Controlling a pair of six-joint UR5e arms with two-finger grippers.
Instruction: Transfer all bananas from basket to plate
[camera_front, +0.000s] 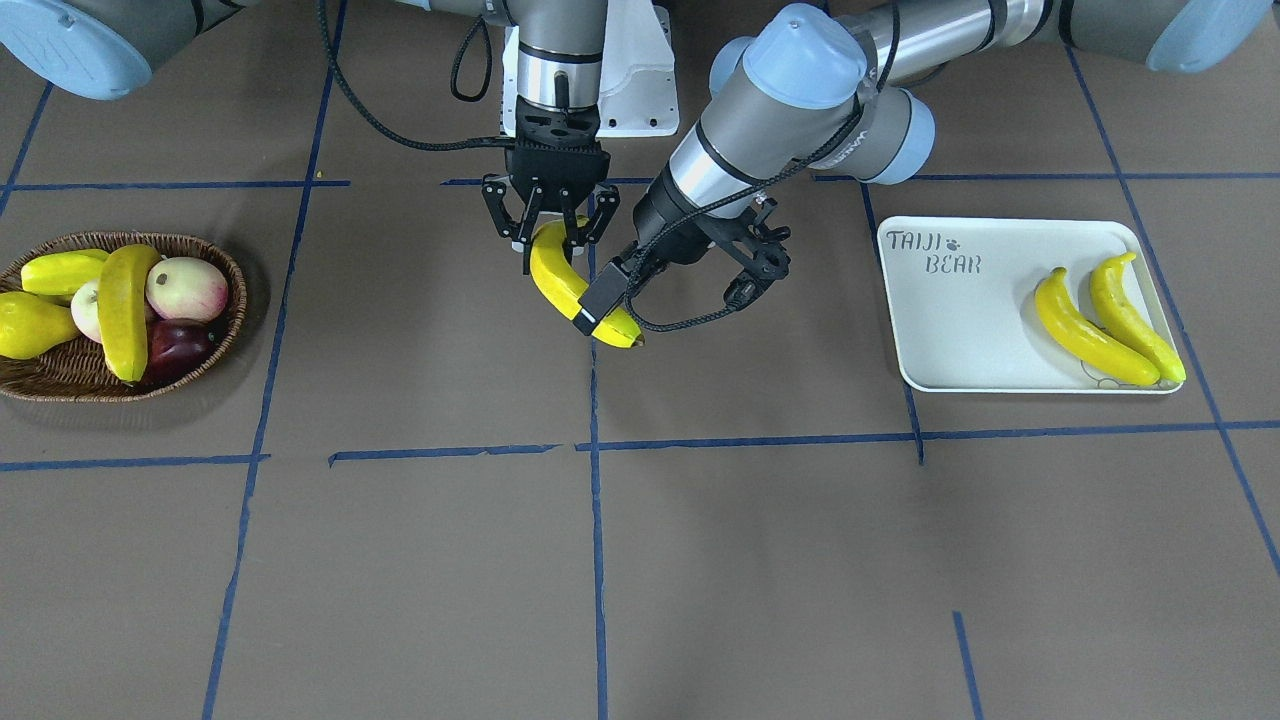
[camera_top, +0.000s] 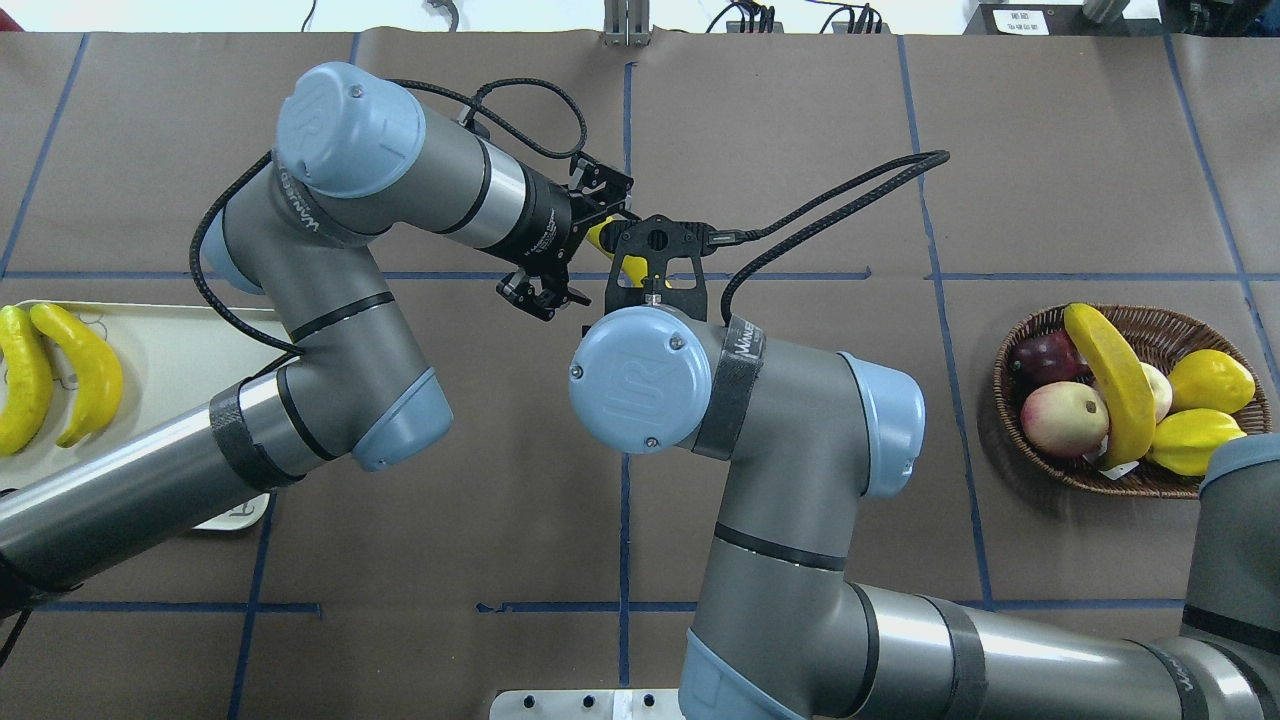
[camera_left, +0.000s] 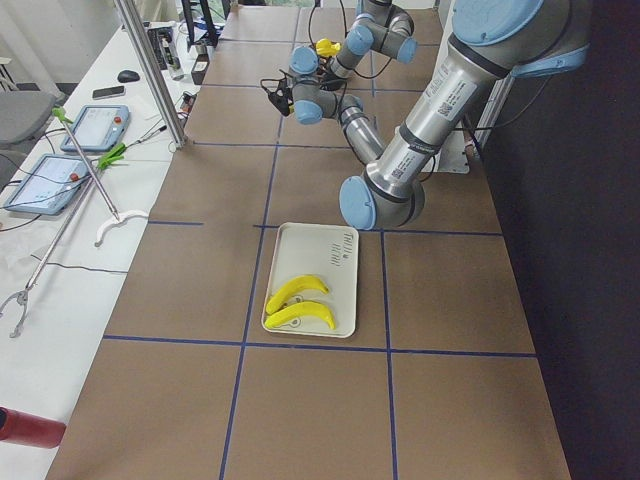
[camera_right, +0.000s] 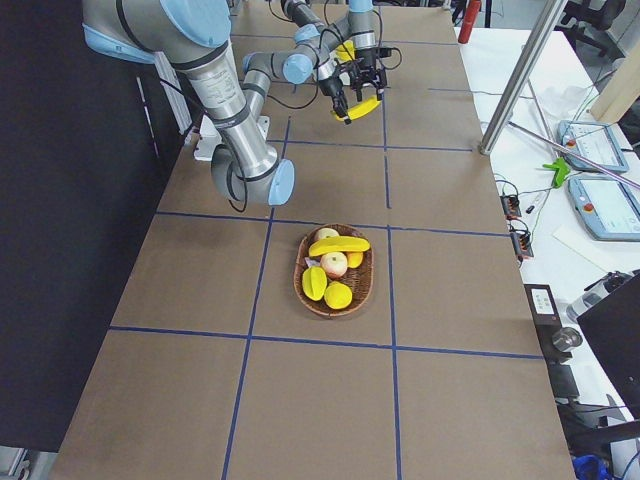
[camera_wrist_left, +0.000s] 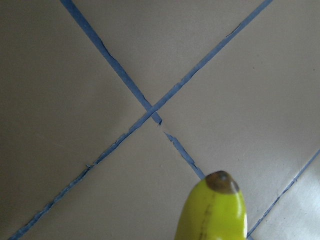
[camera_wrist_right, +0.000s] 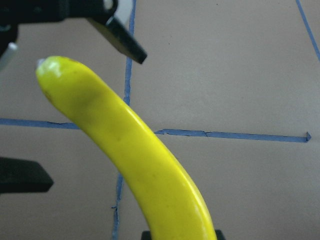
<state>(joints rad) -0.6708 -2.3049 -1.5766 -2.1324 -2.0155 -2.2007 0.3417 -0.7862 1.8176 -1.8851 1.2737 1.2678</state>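
Basically, the right hand (camera_front: 552, 238) pinched one banana (camera_front: 560, 282) by its upper end, and the left hand (camera_top: 583, 240) sat spread wide around its lower end.

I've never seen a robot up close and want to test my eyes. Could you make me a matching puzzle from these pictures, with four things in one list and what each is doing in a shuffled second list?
Things:
1. plate
2. basket
3. right gripper
4. left gripper

States:
A. open, gripping nothing
B. carries two bananas
C. shut on the lifted banana, clear of the table
D. contains one banana among other fruit

Pairs: 1-B, 2-D, 3-C, 4-A.
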